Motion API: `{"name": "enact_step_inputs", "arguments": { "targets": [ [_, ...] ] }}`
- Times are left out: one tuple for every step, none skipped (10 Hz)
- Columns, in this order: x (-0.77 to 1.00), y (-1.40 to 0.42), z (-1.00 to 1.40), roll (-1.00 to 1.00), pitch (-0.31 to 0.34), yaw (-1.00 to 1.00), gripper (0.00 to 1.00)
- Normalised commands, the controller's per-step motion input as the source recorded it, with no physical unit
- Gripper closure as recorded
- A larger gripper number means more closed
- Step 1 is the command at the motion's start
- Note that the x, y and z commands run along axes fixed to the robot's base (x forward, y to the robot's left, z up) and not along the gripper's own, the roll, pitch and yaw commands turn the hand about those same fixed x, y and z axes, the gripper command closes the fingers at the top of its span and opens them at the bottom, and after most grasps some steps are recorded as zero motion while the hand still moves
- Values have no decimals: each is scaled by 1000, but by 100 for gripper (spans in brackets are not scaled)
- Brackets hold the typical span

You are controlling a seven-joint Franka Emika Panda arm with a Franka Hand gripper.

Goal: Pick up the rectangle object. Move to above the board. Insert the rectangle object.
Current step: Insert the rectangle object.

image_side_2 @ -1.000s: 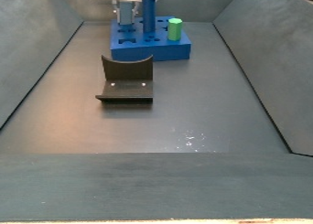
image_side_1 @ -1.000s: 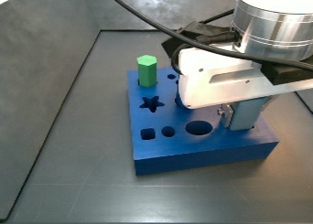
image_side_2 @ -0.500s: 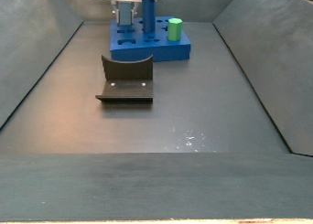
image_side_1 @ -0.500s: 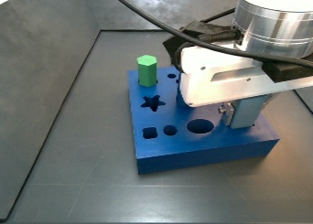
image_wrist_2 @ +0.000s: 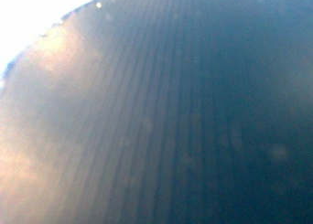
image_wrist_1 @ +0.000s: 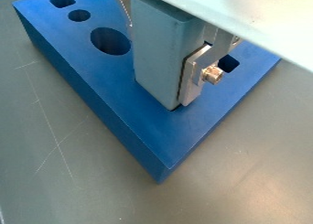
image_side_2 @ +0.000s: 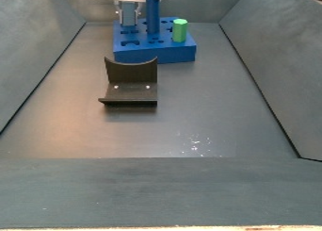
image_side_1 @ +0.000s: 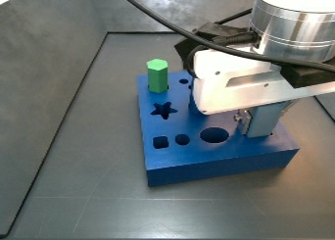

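Rectangle object (image_wrist_1: 159, 58) smooth, gripper (image_side_1: 252, 126) over board (image_side_1: 216, 161)

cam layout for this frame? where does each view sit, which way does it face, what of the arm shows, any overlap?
Wrist view: just above the board; the gripper holds the rectangle object.
Wrist view: unreadable dark blue blur.
Side view: close, high, beside the board; gripper, wrist housing, green peg.
Side view: far down the floor; fixture ahead of board.
Shared: board, peg.

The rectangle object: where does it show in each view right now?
Wrist views: upright on the board, rectangle object held by the gripper; in only blur.
Side views: rectangle object lower right; at the top.
Shared landmark: the board.
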Motion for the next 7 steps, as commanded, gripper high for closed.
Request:
{"name": "enact_step_inputs", "arguments": {
  "targets": [
    [83,0,-1000,0,0,0,100],
    [74,0,-1000,-46,0,0,100],
    [66,0,-1000,-131,0,0,100],
    [83,0,-894,-271,0,0,100],
    [0,57,-183,-269,0,0,100],
    [0,0,0,-49,0,0,100],
    [0,0,0,-20,0,0,100]
  ]
}}
